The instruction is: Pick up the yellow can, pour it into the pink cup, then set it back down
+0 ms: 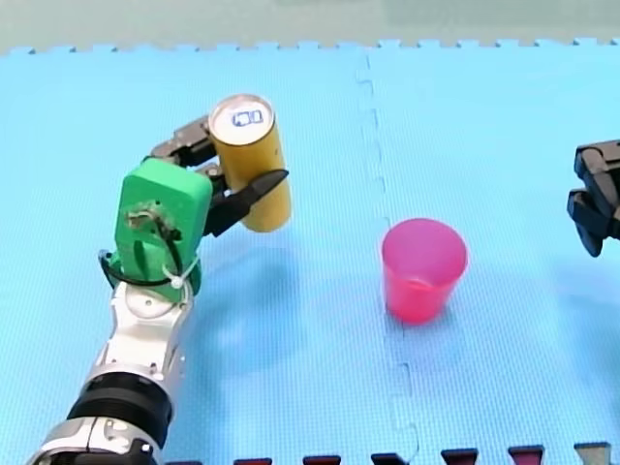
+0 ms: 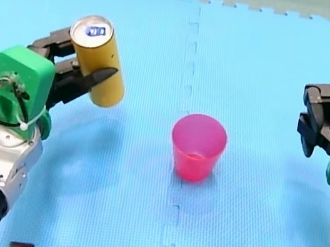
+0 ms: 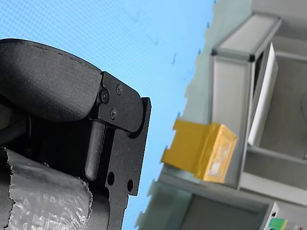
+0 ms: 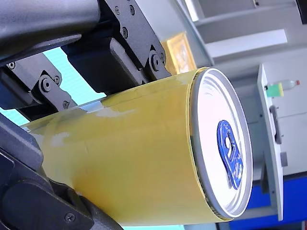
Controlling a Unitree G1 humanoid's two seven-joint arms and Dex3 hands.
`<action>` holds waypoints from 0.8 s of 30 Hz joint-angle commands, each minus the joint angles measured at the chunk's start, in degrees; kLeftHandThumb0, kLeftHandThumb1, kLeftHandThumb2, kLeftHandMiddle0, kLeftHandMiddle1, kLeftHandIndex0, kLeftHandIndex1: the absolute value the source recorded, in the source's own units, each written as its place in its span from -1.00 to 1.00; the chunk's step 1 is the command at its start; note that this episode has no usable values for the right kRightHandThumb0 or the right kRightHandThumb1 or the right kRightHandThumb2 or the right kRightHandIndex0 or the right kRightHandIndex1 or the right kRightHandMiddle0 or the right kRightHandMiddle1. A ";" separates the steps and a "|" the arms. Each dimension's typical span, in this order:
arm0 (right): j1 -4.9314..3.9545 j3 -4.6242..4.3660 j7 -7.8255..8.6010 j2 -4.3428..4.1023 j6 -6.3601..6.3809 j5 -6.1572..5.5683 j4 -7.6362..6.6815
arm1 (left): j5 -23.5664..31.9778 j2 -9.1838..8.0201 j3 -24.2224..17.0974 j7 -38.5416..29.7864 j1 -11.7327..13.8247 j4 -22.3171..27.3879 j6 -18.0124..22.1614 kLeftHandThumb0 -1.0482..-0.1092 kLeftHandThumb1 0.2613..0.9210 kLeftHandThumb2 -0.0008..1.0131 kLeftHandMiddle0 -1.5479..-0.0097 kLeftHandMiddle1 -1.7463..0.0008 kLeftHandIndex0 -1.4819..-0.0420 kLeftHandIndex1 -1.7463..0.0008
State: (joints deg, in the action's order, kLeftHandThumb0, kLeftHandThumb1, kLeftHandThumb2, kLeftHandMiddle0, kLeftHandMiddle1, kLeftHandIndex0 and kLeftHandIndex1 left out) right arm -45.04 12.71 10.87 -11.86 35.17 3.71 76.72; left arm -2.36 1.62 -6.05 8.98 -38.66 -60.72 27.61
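Looking down on a blue foam mat (image 1: 484, 116) of interlocking tiles, spread under and all around the pink cup (image 2: 197, 145). Coming in from the left of the cup, well apart from it: a silver arm (image 1: 136, 358) ending in a green wrist block (image 1: 165, 208). Beyond that block, the left hand (image 2: 64, 81), lifted off the mat, with its black fingers (image 1: 254, 189) wrapped around the yellow can (image 1: 254, 160), one across the near side and others behind. Held in that grip left of the cup and clear of it, with a shadow on the mat beneath. Tilted, with the silver lid turned up toward the head and leaning away from the cup, and the base nearer the cup. Standing upright on the mat just beside a tile seam, mouth up: the cup itself, touched by nothing. Well to the right of the cup, the right hand (image 2: 319, 117), fingers spread and holding nothing. Smallest, a blue tab (image 4: 230, 153) on the can's lid.
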 commanded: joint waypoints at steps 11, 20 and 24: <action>-0.24 0.22 -0.56 0.31 -0.59 -0.22 0.10 | -4.87 -1.21 3.05 6.46 -2.56 -0.90 0.17 0.40 0.42 -1.00 -0.71 1.00 -0.65 1.00; -0.18 -0.30 -0.98 0.58 -0.48 0.11 -0.08 | -7.93 -2.16 5.20 9.33 -2.78 -0.47 0.18 0.42 0.44 -1.00 -0.71 1.00 -0.65 1.00; -0.15 -0.24 -0.08 0.77 -0.49 -0.25 -0.14 | -8.43 -2.27 5.76 9.58 -2.91 0.23 0.36 0.42 0.45 -0.99 -0.72 1.00 -0.65 1.00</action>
State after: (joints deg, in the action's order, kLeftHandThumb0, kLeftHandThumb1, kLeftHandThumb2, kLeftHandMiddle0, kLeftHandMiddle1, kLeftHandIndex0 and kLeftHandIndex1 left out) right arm -45.17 12.41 10.48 -11.11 34.63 3.68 76.65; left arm -10.68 -0.30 -0.54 18.16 -40.84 -61.05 27.45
